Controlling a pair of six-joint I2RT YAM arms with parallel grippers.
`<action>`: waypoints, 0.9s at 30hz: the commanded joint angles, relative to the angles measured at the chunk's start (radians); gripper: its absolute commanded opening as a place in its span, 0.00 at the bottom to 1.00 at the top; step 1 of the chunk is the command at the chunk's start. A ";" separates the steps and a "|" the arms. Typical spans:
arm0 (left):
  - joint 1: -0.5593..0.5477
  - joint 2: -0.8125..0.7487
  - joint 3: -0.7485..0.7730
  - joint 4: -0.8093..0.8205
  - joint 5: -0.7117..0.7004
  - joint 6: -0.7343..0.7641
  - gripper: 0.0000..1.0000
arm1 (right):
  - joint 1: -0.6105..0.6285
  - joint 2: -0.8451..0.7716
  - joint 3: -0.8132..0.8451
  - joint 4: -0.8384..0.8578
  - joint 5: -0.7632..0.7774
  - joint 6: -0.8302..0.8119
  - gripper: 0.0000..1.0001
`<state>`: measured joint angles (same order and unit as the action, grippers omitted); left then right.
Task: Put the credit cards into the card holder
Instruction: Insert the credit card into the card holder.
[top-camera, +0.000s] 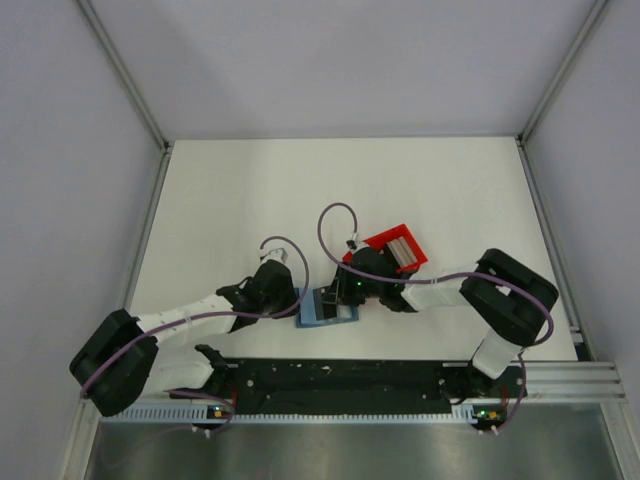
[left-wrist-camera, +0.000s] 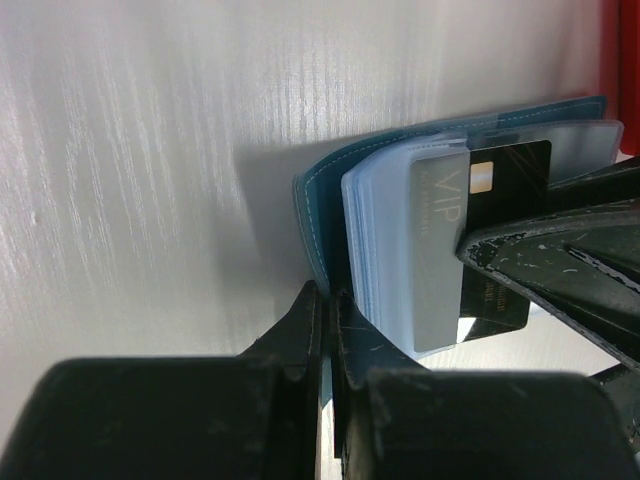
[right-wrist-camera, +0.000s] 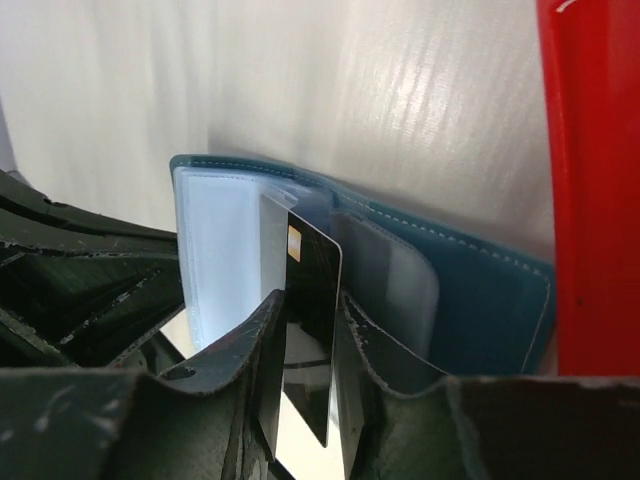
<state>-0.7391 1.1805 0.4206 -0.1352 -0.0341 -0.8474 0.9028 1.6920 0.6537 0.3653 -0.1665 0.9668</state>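
My right claw (right-wrist-camera: 310, 320) is letting go of the stiff, slick black plastic card (right-wrist-camera: 315, 272) at its end; my left claw (left-wrist-camera: 328, 305) pinches the floppy teal wallet (left-wrist-camera: 316, 215).

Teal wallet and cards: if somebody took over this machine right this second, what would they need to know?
Left gripper: shut on the card holder's cover edge, holding it open.
Right gripper: letting go of a black card, chip end at the clear sleeves.
Done: the black card sits partly in a sleeve.
Left: seat the black card, release, then fetch what look like more cards from the red tray.
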 joint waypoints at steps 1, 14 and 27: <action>-0.002 0.024 -0.037 -0.057 -0.012 0.007 0.00 | 0.013 -0.072 0.060 -0.281 0.114 -0.114 0.29; -0.002 0.024 -0.032 -0.050 0.000 0.021 0.00 | 0.024 -0.048 0.150 -0.396 0.079 -0.157 0.35; -0.002 0.028 -0.037 -0.038 0.008 0.024 0.00 | 0.051 0.012 0.176 -0.301 -0.005 -0.125 0.35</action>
<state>-0.7391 1.1809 0.4168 -0.1246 -0.0296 -0.8436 0.9340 1.6825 0.8074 0.0448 -0.1436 0.8341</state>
